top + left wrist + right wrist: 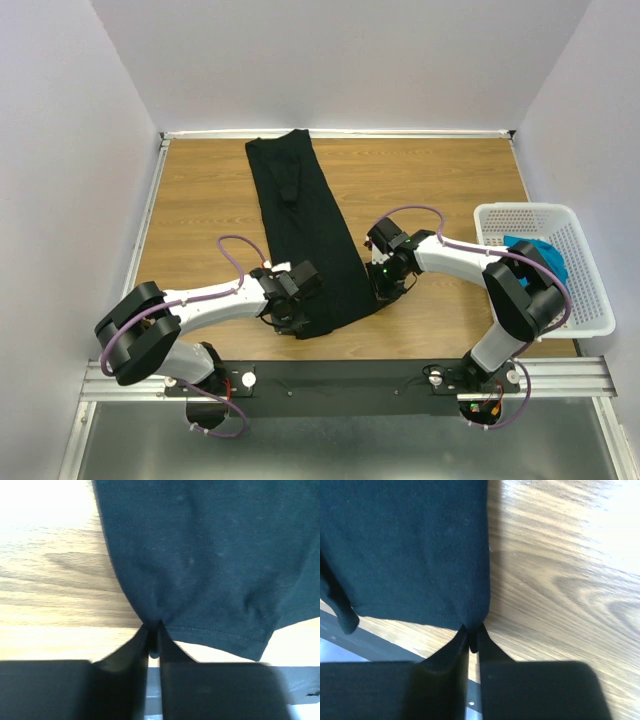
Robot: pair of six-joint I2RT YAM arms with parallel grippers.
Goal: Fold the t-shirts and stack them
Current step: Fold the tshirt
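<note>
We see the black t-shirt [305,240] lying on the wooden counter [200,200] as a long, narrow strip. It runs from the far edge, near the back wall, down towards the arms and slants a little to the right as it comes nearer. Its near end is the hemmed edge, and both arms meet it there.

The left fingers [292,315] are at the near left corner of that strip. From the left wrist we see the left fingers [149,636] pressed together on a small pucker of black cloth just above the stitched hem, with the fabric gathered to a point between them.

The right fingers [383,288] are at the near right corner. From the right wrist the right fingers [466,637] are likewise closed tight, pinching the corner where the hem meets the folded side edge (the cloth beside the pinch lies flat on the wood).

The teal t-shirt [535,255] sits crumpled inside the white lattice basket [590,290] at the right edge of the counter, well apart from the black one and partly hidden by the right arm.
</note>
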